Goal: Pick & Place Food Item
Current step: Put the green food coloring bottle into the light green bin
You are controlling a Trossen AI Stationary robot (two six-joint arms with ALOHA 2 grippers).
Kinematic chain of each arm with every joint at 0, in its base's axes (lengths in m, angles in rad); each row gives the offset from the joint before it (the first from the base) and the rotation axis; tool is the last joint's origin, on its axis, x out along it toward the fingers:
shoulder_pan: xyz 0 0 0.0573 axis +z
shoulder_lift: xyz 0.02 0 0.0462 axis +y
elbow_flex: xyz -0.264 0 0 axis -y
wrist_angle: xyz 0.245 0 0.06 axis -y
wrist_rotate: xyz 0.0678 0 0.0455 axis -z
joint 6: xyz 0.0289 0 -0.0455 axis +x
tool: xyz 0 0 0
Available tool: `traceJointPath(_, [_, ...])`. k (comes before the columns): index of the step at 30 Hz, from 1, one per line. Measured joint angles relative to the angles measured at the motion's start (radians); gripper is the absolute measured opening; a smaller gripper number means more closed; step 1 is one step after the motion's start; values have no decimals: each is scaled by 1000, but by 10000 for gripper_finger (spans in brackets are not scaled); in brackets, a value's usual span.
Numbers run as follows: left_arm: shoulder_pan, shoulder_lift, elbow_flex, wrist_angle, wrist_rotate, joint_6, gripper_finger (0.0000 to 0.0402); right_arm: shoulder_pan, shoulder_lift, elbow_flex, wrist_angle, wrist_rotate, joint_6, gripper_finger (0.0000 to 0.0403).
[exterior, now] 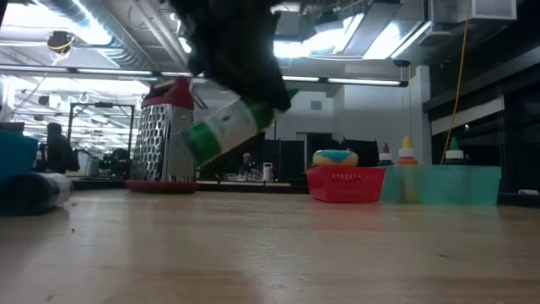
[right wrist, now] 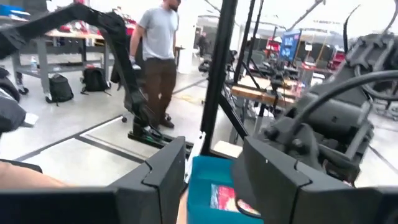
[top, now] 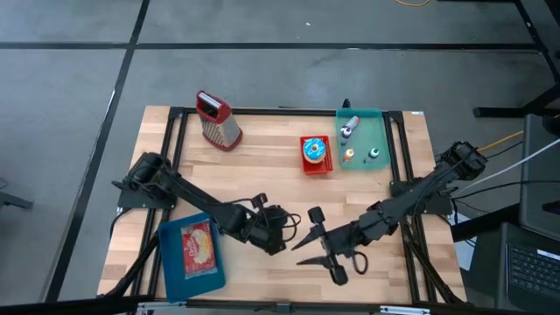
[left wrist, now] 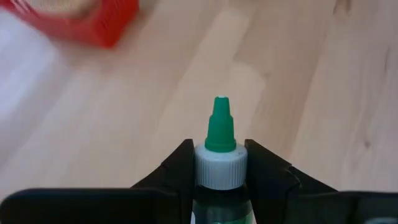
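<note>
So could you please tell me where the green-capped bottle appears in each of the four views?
High view: hidden within the left end effector.
Low view: green-capped bottle, tilted, held off the table.
Left wrist view: bottom centre, between the fingers.
Right wrist view: not visible.
Shared landmark: red basket.

A light wooden table [top: 262,166] on a black metal frame stands on a grey concrete floor [top: 262,52] crossed by dark seams. Beyond it lies a large open workshop with bright strip lights [exterior: 371,38] and exposed ducting overhead. Farther off, a person [right wrist: 157,50] in a grey shirt stands beside workbenches [right wrist: 62,37], with bags [right wrist: 94,79] on the floor.
</note>
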Motion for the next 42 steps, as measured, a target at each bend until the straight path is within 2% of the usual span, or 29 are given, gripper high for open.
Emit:
traceJointPath(7, [4, -29, 0, 157, -98, 161, 103, 68, -46, 0, -6, 56, -58, 165])
traceJointPath(14, [-5, -86, -1, 416, -127, 370, 103, 148, -79, 0, -5, 284, -145, 165])
traceJointPath(19, [-3, -156, -1, 623, -133, 522, 103, 183, -87, 0, -2, 369, -165, 165])
traceJointPath(24, [-6, -191, 0, 861, -15, 708, 103, 186, -87, 0, -6, 398, -163, 165])
traceJointPath(28, [-12, -191, 0, 937, 71, 790, 103, 187, -87, 0, -3, 401, -161, 165])
traceJointPath(32, [-16, -190, -18, 937, 74, 802, 103, 194, -87, 0, -1, 401, -161, 165])
traceJointPath(36, [-21, -190, -45, 1032, 111, 838, 103, 195, -87, 0, -11, 409, -157, 165])
traceJointPath(39, [-24, -195, -45, 1117, 147, 887, 103, 195, -87, 0, -28, 455, -152, 165])
traceJointPath(42, [-32, -214, -45, 1130, 164, 906, 103, 195, -87, 0, -32, 513, -133, 165])
